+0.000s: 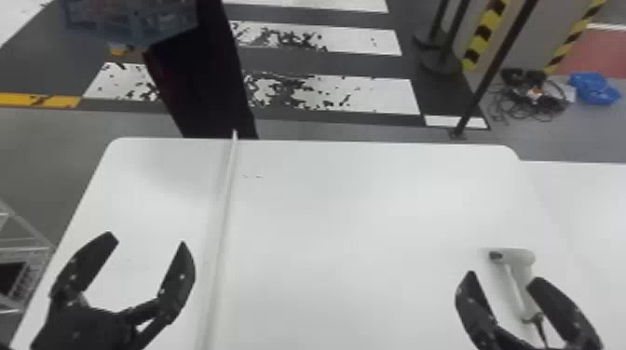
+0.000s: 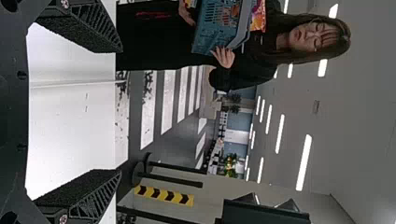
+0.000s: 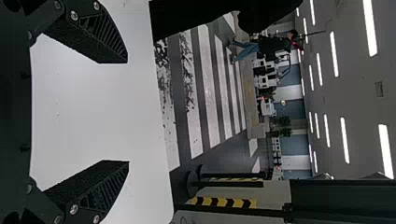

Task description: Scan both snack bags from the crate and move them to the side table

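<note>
Nearest, the left gripper [image 1: 148, 241] hung spread and empty over the white table [image 1: 354, 218], and the right gripper [image 1: 504, 278] was likewise spread with nothing in it, near a handheld scanner [image 1: 518, 256]. Past the table's far edge, toward the left, a person's hands [image 2: 225, 57] held a blue plastic crate [image 2: 212, 32], a bright orange-and-pink snack bag [image 2: 258, 16] showing above its rim; a second bag could not be made out for certain. The job looked barely begun: the crate had yet to reach the table, and both scans and both moves seemed left. Another white tabletop [image 1: 591, 209] adjoined on the right, perhaps the side table.
</note>
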